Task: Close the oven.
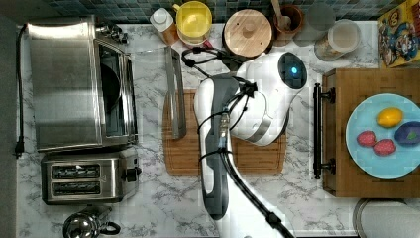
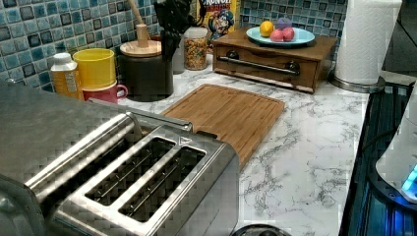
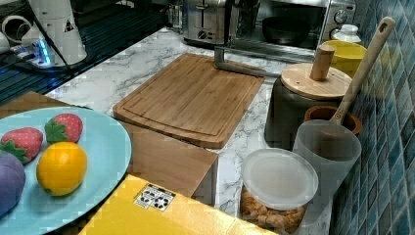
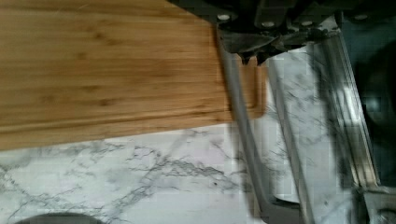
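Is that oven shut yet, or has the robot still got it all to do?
Not shut yet. The oven has its glass door folded down flat, the bar handle lying over the edge of the cutting board. The gripper sits well above that handle in the wrist view. Swinging the door up is all left.

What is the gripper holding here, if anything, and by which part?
Nothing. The gripper hangs well above the bar handle of the open oven door, with no grip on it.
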`<move>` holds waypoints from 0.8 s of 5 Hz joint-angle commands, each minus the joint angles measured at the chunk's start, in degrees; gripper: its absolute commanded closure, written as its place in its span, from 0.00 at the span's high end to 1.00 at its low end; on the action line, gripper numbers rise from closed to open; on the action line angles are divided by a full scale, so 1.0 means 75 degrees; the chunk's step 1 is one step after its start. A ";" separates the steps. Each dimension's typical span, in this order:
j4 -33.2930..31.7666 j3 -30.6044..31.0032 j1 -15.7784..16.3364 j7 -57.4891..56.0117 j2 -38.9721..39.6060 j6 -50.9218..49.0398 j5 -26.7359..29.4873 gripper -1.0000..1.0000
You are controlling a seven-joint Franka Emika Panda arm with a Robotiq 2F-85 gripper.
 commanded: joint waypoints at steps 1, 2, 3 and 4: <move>-0.0039 0.0231 -0.0353 -0.2737 0.0289 -0.0042 0.2273 0.00; -0.0011 0.0313 -0.0426 -0.3334 0.0605 -0.0106 0.2720 0.00; 0.0278 0.0352 -0.0444 -0.3684 0.1186 -0.0198 0.3021 0.00; 0.0652 0.0430 -0.0525 -0.3931 0.1727 -0.0304 0.3294 0.00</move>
